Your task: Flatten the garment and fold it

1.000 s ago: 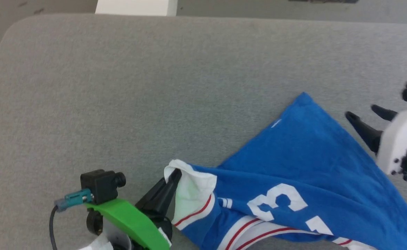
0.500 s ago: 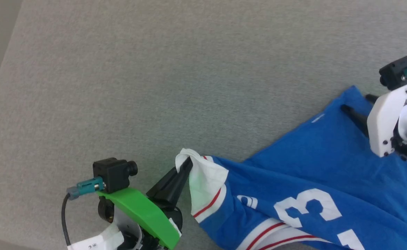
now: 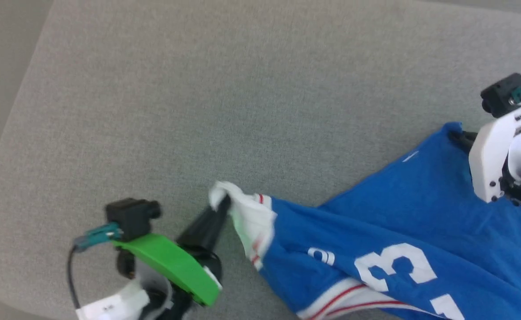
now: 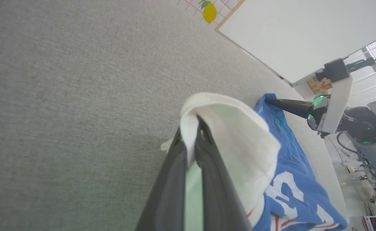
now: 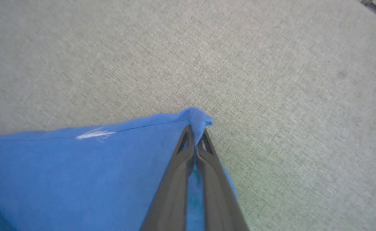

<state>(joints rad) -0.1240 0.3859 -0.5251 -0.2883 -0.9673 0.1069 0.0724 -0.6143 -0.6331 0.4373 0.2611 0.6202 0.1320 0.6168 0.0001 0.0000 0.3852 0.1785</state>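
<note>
Here, the left tool [image 3: 221, 203] is pressed together on the white sleeve [image 4: 239, 134] of the garment [image 3: 389, 209], with the cloth draped over its tips. The right tool [image 5: 195, 131] is also closed, pinching a bunched blue corner of the garment. Between the two tools the garment lies rumpled on the grey desk [image 3: 198, 89], white numerals facing up. In the right wrist view, a small white mark [image 5: 95, 134] sits on the blue edge, left of the right tool.

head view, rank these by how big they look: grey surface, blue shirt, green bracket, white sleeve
1. grey surface
2. blue shirt
3. green bracket and white sleeve: about alike, not ranked
</note>
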